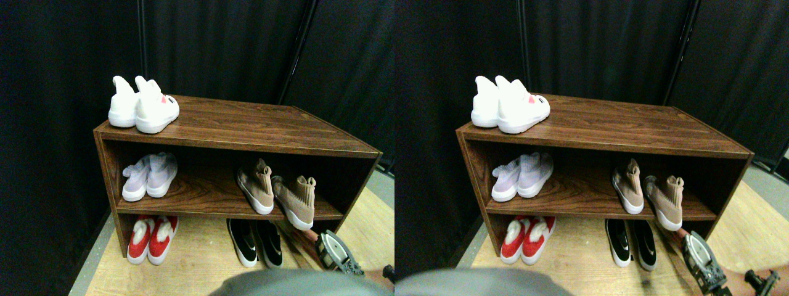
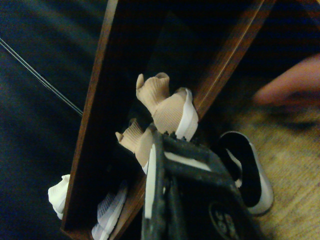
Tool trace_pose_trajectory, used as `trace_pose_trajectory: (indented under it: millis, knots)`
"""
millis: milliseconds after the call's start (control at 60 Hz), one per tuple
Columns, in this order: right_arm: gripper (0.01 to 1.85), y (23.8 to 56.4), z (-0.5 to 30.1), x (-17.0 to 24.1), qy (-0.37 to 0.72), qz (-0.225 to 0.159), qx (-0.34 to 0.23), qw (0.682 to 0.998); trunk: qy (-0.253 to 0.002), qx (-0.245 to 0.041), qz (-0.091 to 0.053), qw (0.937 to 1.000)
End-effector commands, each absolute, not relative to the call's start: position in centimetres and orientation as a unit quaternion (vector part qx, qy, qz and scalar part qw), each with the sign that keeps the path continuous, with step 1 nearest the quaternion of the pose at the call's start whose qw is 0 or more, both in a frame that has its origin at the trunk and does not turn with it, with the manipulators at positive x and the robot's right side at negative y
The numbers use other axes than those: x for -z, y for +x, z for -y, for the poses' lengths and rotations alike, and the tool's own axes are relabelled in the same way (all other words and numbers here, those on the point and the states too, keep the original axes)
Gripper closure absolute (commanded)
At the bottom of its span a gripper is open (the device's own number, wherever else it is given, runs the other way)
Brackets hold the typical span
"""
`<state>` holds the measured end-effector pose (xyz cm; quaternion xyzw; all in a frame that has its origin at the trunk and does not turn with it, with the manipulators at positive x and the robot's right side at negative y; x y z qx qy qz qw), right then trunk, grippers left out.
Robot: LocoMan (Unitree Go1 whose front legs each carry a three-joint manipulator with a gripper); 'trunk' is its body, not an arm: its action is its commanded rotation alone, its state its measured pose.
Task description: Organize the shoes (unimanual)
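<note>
**Tan pair out of line on the middle shelf; right gripper standing off below**

We find a dark wood-grain shoe rack (image 1: 246, 126) with an open middle shelf and the floor beneath. On its top, far left, stands a pair of white high-collared sock-shoes (image 1: 142, 105). On the middle shelf, left, a pale lilac knit pair (image 1: 148, 176) sits neatly together. To the right on that shelf are the tan knit high sock-shoes with white soles (image 1: 277, 192): the left one lies fairly square, while the right one is skewed, its toe overhanging the near shelf edge. On the floor are a red pair with white lining (image 1: 151, 238) at left and black low slip-ons with white soles (image 1: 256, 242) at right, both tidy.

The right gripper (image 1: 336, 251) hovers low at the near right, just below the overhanging tan shoe and apart from it. We cannot tell whether it is parted or closed.

In our judgement the step in hand is the approach to the skewed tan shoe. The next move calls for a rise to shelf height and contact at its toe or sole, then a turn and push inward beside its mate.

A small red mark shows on one white shoe and white marks on the black pair; no writing is legible.
</note>
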<state>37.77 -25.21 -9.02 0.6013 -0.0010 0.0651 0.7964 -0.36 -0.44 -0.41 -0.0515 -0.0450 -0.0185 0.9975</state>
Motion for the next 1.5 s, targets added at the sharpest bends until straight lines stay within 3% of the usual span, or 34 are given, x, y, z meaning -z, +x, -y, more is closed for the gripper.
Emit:
trace_pose_trajectory:
  millis: [17,233,283,300,333,367,383,417,467,500,600,800,1067,1233,1500]
  knots:
    - [1.80,37.8,24.7,8.1,0.598,0.017,-0.082,0.797,-0.061,0.016,0.034,0.9975]
    - [1.80,37.7,24.7,7.9,0.601,0.013,-0.084,0.795,-0.060,0.019,0.035,0.9974]
    - [1.80,37.5,24.7,7.7,0.621,0.015,-0.078,0.780,-0.060,0.019,0.035,0.9974]
    - [1.72,37.5,24.7,7.7,0.625,0.012,-0.078,0.777,-0.060,0.019,0.035,0.9974]
    - [1.32,37.3,24.7,7.5,0.623,0.008,-0.073,0.778,-0.059,0.020,0.035,0.9974]
    - [1.22,37.2,24.7,7.5,0.623,0.007,-0.073,0.779,-0.059,0.020,0.035,0.9974]
    - [0.84,37.1,24.6,7.3,0.610,0.005,-0.082,0.788,-0.058,0.021,0.036,0.9974]
    - [0.77,37.0,24.5,7.3,0.607,0.005,-0.082,0.790,-0.058,0.021,0.036,0.9974]
    - [0.41,36.9,24.4,7.1,0.567,-0.006,-0.095,0.818,-0.058,0.021,0.036,0.9975]
    - [0.28,36.8,24.3,7.0,0.560,-0.007,-0.097,0.823,-0.058,0.021,0.036,0.9975]
    - [0.13,36.7,24.1,6.8,0.545,0.003,-0.086,0.834,-0.058,0.021,0.036,0.9974]
    - [0.04,37.2,24.1,6.7,0.537,0.013,-0.080,0.840,-0.057,0.021,0.038,0.9974]
    - [0.13,39.1,24.0,7.1,0.552,0.022,-0.060,0.832,-0.057,0.021,0.038,0.9974]
    - [0.12,40.7,23.8,7.6,0.585,0.010,-0.046,0.809,-0.059,0.014,0.035,0.9975]
    - [0.16,43.3,23.8,9.3,0.584,-0.002,-0.011,0.811,-0.060,0.009,0.033,0.9976]
